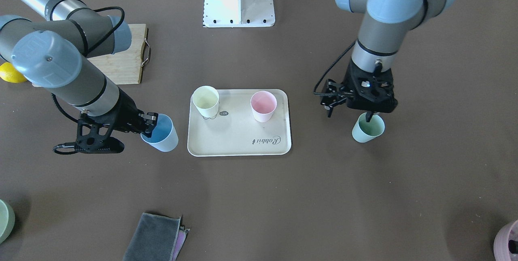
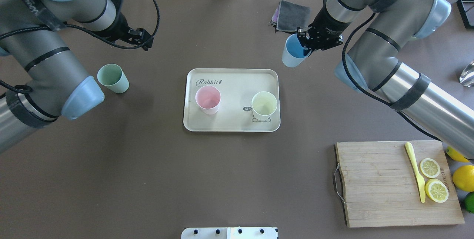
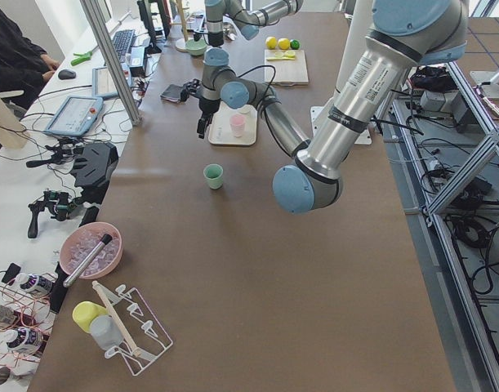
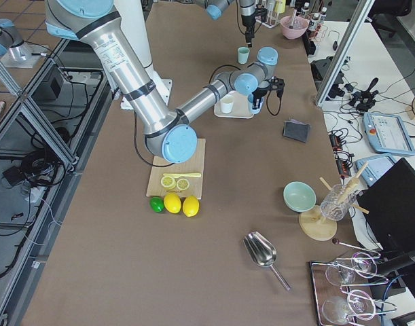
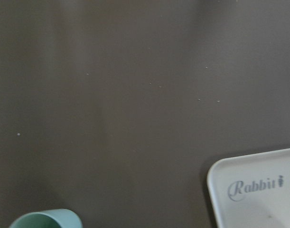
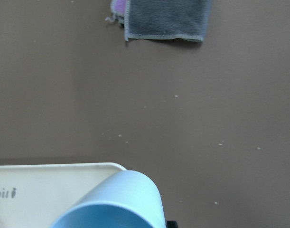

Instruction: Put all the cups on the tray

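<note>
Two cups on the tray, one in my right jaws, one on the table.
The pale yellow cup (image 2: 264, 105) and the pale pink cup (image 2: 207, 99) stand upright and empty on the tray (image 2: 233, 83). My right gripper (image 1: 148, 127) grips the rim of the light blue cup (image 2: 292, 55), which is empty, tilted, just beside the tray. My left gripper (image 1: 368, 116) hangs pointing down over the empty mint green cup (image 2: 113, 78), which stands on the table apart from the tray. Its jaws are wide open.
</note>
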`<state>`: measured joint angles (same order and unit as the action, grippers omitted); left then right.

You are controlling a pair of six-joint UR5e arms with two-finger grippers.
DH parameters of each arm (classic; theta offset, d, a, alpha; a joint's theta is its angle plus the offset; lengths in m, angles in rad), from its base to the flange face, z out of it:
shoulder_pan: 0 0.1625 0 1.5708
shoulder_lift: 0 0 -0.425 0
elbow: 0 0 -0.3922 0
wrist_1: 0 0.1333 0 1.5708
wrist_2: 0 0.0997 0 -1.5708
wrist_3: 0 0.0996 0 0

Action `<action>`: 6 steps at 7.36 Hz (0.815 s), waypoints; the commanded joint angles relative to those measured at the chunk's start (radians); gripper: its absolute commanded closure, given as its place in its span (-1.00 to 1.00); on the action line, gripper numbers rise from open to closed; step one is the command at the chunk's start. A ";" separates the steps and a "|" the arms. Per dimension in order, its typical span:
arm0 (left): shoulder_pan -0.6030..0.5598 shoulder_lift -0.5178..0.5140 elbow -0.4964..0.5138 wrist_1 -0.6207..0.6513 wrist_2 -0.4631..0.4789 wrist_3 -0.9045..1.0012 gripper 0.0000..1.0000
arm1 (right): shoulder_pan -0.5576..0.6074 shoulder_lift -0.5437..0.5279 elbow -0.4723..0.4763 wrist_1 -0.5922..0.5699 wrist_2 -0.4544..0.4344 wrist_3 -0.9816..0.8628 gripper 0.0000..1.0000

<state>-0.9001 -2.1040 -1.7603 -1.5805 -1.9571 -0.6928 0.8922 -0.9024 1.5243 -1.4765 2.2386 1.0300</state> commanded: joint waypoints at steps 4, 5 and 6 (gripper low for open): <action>-0.065 0.104 0.165 -0.286 -0.071 0.085 -0.96 | -0.199 0.092 -0.099 0.005 -0.195 0.070 1.00; -0.065 0.125 0.151 -0.289 -0.072 0.081 -0.96 | -0.222 0.092 -0.099 0.008 -0.215 0.071 1.00; -0.060 0.151 0.124 -0.291 -0.072 0.069 -0.96 | -0.231 0.094 -0.099 0.008 -0.252 0.071 1.00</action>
<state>-0.9632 -1.9804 -1.6117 -1.8675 -2.0280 -0.6131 0.6810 -0.8099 1.4257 -1.4695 2.0262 1.1005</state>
